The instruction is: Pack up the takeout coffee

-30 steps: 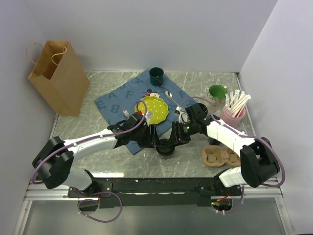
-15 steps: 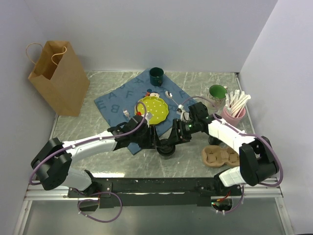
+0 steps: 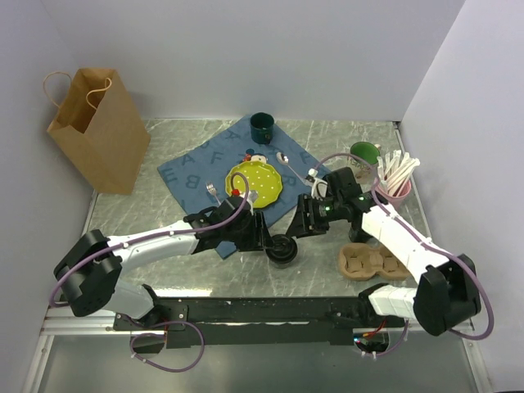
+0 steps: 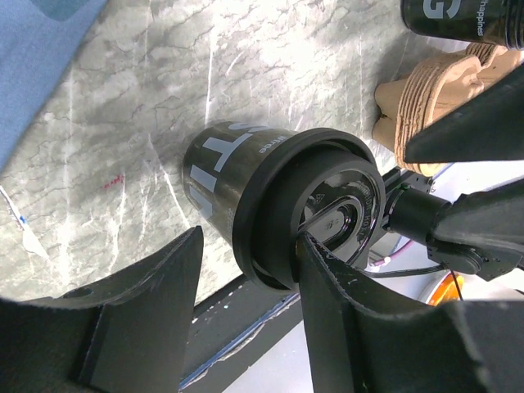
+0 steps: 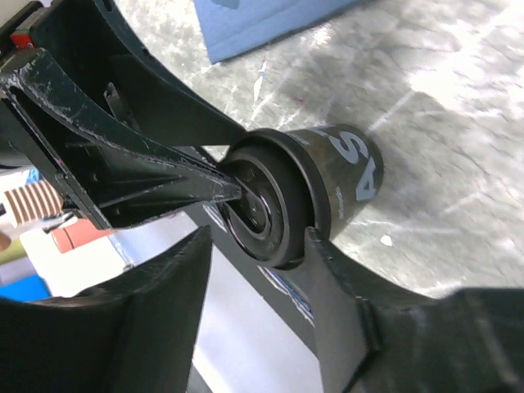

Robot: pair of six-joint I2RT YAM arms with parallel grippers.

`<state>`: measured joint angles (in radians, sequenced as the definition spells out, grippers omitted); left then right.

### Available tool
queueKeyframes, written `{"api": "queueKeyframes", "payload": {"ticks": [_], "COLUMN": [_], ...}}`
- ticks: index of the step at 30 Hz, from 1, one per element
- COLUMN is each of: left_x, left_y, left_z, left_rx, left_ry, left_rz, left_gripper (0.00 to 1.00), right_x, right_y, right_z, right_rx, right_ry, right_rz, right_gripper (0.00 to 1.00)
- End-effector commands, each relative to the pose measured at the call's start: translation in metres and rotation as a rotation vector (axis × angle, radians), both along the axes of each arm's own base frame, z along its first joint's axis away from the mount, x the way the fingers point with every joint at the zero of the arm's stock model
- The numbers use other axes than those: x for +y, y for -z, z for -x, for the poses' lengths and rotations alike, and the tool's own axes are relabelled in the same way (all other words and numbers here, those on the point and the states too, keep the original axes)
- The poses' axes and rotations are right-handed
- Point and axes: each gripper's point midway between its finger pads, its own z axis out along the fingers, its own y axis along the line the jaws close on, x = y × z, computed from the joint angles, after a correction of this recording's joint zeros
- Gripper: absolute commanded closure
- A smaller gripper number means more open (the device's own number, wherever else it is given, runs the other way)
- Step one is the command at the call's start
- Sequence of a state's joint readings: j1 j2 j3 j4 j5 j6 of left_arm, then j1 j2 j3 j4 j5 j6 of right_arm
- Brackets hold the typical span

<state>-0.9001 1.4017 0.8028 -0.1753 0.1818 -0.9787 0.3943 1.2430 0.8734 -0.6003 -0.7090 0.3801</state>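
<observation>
Backing off over the last second, the right gripper [image 3: 304,217] had left the coffee cup [image 3: 282,249] and hung just beside it, its jaws apart and empty. The coffee cup stood upright on the marbled table [image 3: 237,276] near the front edge, just off the corner of the blue lettered cloth [image 3: 196,168] and well left of the pulp carrier [image 3: 372,262]. It was small and black, with a round black lid and white capitals down its side.

The left arm lay low, stretched across the table, with the left gripper [image 3: 268,240] level with the lid. Its jaws stood apart on either side of the lid's rim: one fingertip [image 4: 327,278] touched the rim, while table showed between the other and the cup.

In the left wrist view a second black cup [image 4: 458,16], cut off by the top edge, stood beside the carrier. From above, the right arm hid it. The lettering was only partly readable.
</observation>
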Motion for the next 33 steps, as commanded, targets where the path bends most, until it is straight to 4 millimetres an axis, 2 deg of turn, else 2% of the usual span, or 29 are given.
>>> {"api": "queueKeyframes", "payload": {"ticks": [1, 6, 10, 14, 20, 23, 26, 30, 33], "left_x": [0.04, 0.039, 0.04, 0.04, 0.041, 0.042, 0.038, 0.028, 0.019], "left_y": [0.056, 0.057, 0.058, 0.057, 0.058, 0.057, 0.048, 0.027, 0.008], "left_z": [0.024, 0.024, 0.024, 0.024, 0.025, 0.025, 0.023, 0.018, 0.014], "left_rx": [0.099, 0.102, 0.101, 0.099, 0.099, 0.098, 0.089, 0.064, 0.037], "left_ry": [-0.002, -0.003, -0.003, -0.002, -0.005, -0.007, 0.0, 0.007, 0.022], "left_rz": [-0.245, -0.254, -0.261, -0.264, -0.266, -0.266, -0.252, -0.209, -0.173], "left_gripper": [0.46, 0.46, 0.47, 0.47, 0.47, 0.47, 0.47, 0.44, 0.43], "right_x": [-0.018, -0.021, -0.024, -0.024, -0.027, -0.025, -0.021, -0.019, -0.018], "right_y": [0.006, 0.013, 0.026, 0.033, 0.05, 0.049, 0.037, 0.017, 0.009], "right_z": [0.008, 0.016, 0.022, 0.022, 0.024, 0.025, 0.023, 0.017, 0.014], "right_rx": [0.011, 0.042, 0.064, 0.075, 0.1, 0.102, 0.088, 0.055, 0.041], "right_ry": [0.052, 0.063, 0.071, 0.073, 0.087, 0.078, 0.074, 0.074, 0.075], "right_rz": [0.058, 0.055, 0.067, 0.065, 0.093, 0.078, 0.049, 0.03, 0.03], "right_gripper": [0.49, 0.52, 0.54, 0.57, 0.67, 0.68, 0.63, 0.41, 0.36]}}
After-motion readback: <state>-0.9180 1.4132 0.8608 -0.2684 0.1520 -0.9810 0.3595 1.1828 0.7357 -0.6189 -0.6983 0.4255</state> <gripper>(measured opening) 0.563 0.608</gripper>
